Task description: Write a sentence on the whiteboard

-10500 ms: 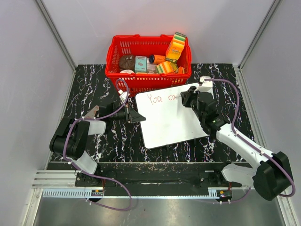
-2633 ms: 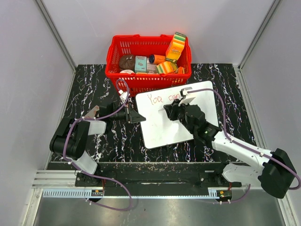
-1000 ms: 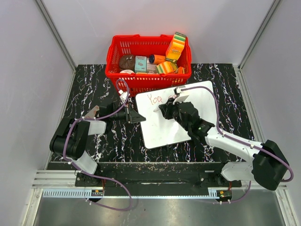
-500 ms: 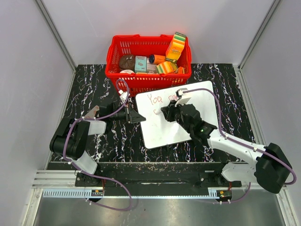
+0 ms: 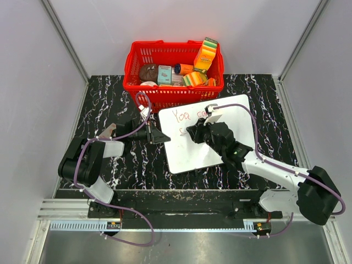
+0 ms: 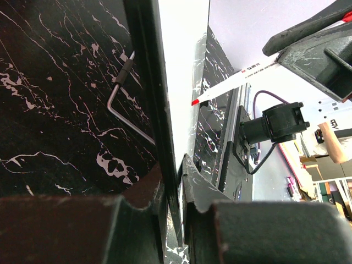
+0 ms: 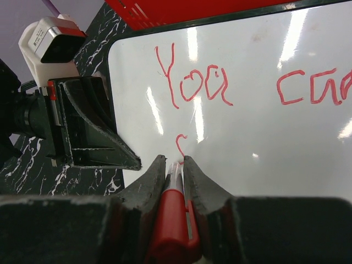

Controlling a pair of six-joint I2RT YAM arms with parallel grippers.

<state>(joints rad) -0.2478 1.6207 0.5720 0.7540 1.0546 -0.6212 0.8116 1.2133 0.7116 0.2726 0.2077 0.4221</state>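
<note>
Far left: your left claw (image 5: 163,136) is clenched on the left edge of the large flat white rectangular whiteboard (image 5: 192,157). Left wrist view shows both fingers (image 6: 148,192) pinching the rim w/ no gap, so the board's pinned. The whiteboard is propped at a tilt above the black white-veined marble table (image 5: 104,104), skewed a bit vs the table edge. Its far side sits just in front of the red plastic mesh basket (image 5: 165,94) of groceries.

Moving right across the board: the sentence (image 7: 192,82), thin red handwritten marker lettering, is under way. Line one reads "You", then "ca" + more strokes running off the right wrist frame's edge. Below "You", line two has one small hooked stroke (image 7: 179,144), i.e. the start of a letter; can't tell which yet.

Right of that: your right claw (image 7: 170,163) is clenched on a red-and-white marker pen (image 7: 173,231), nib at or just by that hooked stroke. Left wrist view puts the red tip (image 6: 195,102) right at the surface. Contact looks likely, but can't confirm.

Progress, imo: line one done or nearly, line two barely begun, so approx early-to-mid task. Left to do: rest of line two, then lift the pen off. Hold the left grip steady & pen pressure light so the board doesn't skate.
</note>
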